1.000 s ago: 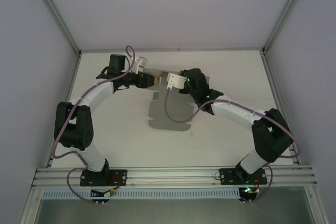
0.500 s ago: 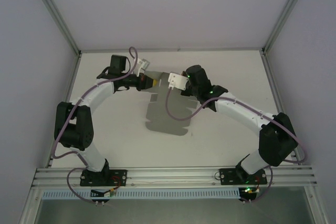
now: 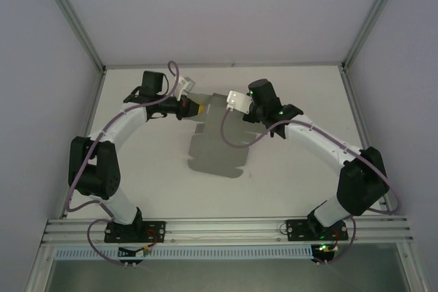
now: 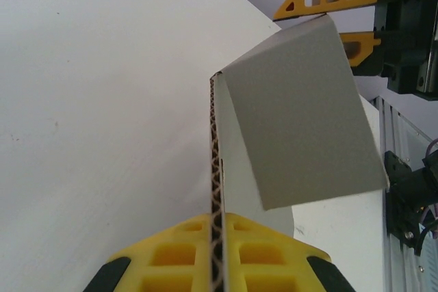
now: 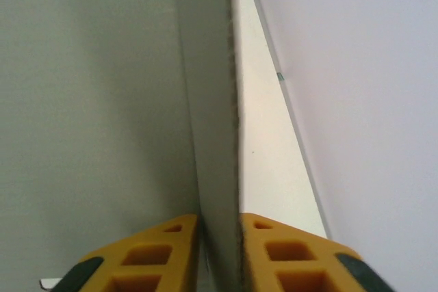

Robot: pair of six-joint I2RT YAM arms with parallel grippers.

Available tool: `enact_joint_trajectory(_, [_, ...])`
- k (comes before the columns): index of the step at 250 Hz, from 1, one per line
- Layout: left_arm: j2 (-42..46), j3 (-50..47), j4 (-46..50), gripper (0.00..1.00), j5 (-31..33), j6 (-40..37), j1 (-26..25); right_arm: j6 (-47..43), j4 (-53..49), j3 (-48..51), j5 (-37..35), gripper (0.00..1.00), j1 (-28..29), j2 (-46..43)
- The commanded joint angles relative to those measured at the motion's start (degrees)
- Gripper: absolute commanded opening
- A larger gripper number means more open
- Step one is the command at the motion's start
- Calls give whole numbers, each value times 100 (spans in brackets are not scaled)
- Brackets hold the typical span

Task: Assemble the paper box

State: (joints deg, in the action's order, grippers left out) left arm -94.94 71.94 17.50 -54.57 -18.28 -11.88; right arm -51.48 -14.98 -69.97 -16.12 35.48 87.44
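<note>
Grip: we see left gripper pinching a paper box flap and right gripper slightly open around another at 12 o'clock.
Change: right gripper has shifted toward 2 o'clock.

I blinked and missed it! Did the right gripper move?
Yes. The right gripper, slightly open around the grey card, slid rightward and slightly closer to the table's back edge.

surface: white table, matte, metal rails along left and right sides | lying on it: grey paper box, die-cut sheet near the middle (far end raised off the top)
</note>
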Motion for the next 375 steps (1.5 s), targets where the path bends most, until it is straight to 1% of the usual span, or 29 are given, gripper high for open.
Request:
enact_joint_trajectory(1, [138,65,123,0,-27,-352,-21,18,-275,-293,267,8,3,137])
enact_joint_trajectory(9, [126,89,144,1,54,-324,-21,20,-330,-341,232,3,10,169])
enact_joint_trajectory(15, [112,105,153,5,132,-287,-12,33,-305,-351,152,0,5,189])
enact_joint_trajectory(19, [101,123,168,9,192,-254,-16,41,-261,-358,90,0,2,192])
enact_joint_trajectory(22, [86,141,179,17,245,-227,-14,42,-227,-359,39,0,5,201])
enact_joint_trajectory(28, [59,168,185,40,362,-152,-14,26,-137,-345,-84,0,2,215])
enact_joint_trajectory(32, [40,183,191,52,441,-94,-7,7,-43,-306,-174,0,2,212])
enact_joint_trajectory(43, [-21,227,192,72,627,105,10,-56,251,-201,-375,0,2,215])
enact_joint_trajectory(52, [-73,280,254,97,751,258,36,-81,444,-122,-516,0,2,204])
enact_joint_trajectory(56, [-88,299,289,100,755,305,51,-66,512,-99,-579,0,5,206])
enact_joint_trajectory(69, [-122,316,365,100,687,456,107,39,493,-95,-633,0,7,178])
enact_joint_trajectory(87, [-42,187,364,100,428,578,146,142,426,-14,-455,0,3,65])
enact_joint_trajectory(112, [266,-328,-91,100,253,1026,151,238,390,93,-295,0,5,-58])
enact_joint_trajectory(123, [452,-628,-484,100,398,1281,165,270,370,107,-295,0,3,-80])
enact_joint_trajectory(142, [809,-1004,-776,100,795,1491,237,253,318,127,-269,0,4,-96])
enact_joint_trajectory(154, [985,-1121,-759,100,1120,1577,297,244,285,125,-285,0,3,-79])
enact_joint_trajectory(171, [1130,-1214,-597,100,1414,1590,383,334,280,116,-269,0,7,-86])
enact_joint_trajectory(187, [1163,-1327,-519,100,1487,1578,424,414,338,124,-220,0,4,-112])
enact_joint_trajectory(209, [1023,-1372,-409,100,1203,1537,423,468,399,151,-125,0,5,-148])
enact_joint_trajectory(222, [915,-1351,-386,97,935,1536,424,500,367,125,-85,0,5,-135])
enact_joint_trajectory(244, [796,-1370,-485,91,158,1447,400,547,361,90,-139,0,1,-83])
enact_joint_trajectory(255, [800,-1419,-612,88,-52,1421,357,577,379,81,-155,0,2,-67])
enact_joint_trajectory(263, [790,-1474,-708,84,-40,1419,312,624,405,81,-131,0,13,-77])
enact_joint_trajectory(280, [674,-1445,-680,73,101,1402,245,724,448,89,-46,0,3,-119])
enact_joint_trajectory(292, [547,-1394,-637,71,44,1415,226,800,454,81,11,0,2,-155])
enact_joint_trajectory(317, [330,-1414,-901,67,-198,1518,113,883,363,81,180,0,5,-217])
enact_joint_trajectory(346, [122,-1272,-1082,56,-369,1526,-90,980,332,116,278,0,13,-237])
enact_joint_trajectory(375, [-63,-1194,-1448,46,-503,1731,-203,1107,343,134,320,0,16,-249])
